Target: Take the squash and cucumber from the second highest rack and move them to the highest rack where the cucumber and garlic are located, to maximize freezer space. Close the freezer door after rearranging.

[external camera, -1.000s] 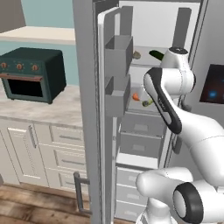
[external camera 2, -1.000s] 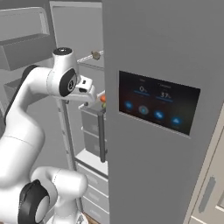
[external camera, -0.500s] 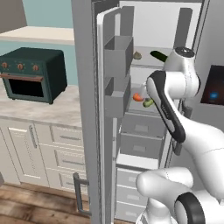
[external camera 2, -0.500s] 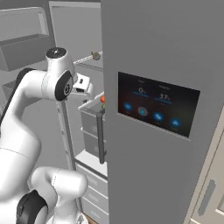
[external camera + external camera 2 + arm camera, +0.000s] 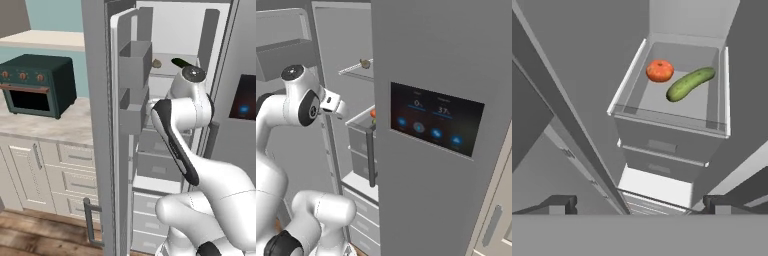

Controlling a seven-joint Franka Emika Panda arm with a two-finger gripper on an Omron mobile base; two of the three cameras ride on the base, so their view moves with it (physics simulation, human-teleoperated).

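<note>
Nothing of the rearranging appears done: the squash [image 5: 660, 70], a round orange-red body, and the light green cucumber [image 5: 690, 83] both lie on the second highest rack [image 5: 667, 119], just beside one another but apart, with the squash nearer the rack's left side in the hand view. The gripper [image 5: 640, 202] hangs above and in front of that rack with its jaws spread wide and nothing between them; it touches neither vegetable. The highest rack [image 5: 165, 73] carries the garlic [image 5: 156, 63] and a dark green cucumber [image 5: 181, 62], apart from each other and set back from the front edge. The freezer door [image 5: 129, 125] stands fully swung out from the freezer [image 5: 338, 100], so both transfers and the closing remain outstanding, by this reading. The light green cucumber lies flat, its long axis running diagonally across the rack in the hand view, one end toward the rear right corner and the other toward the middle of the floor; a grasp would best close across that axis
</note>
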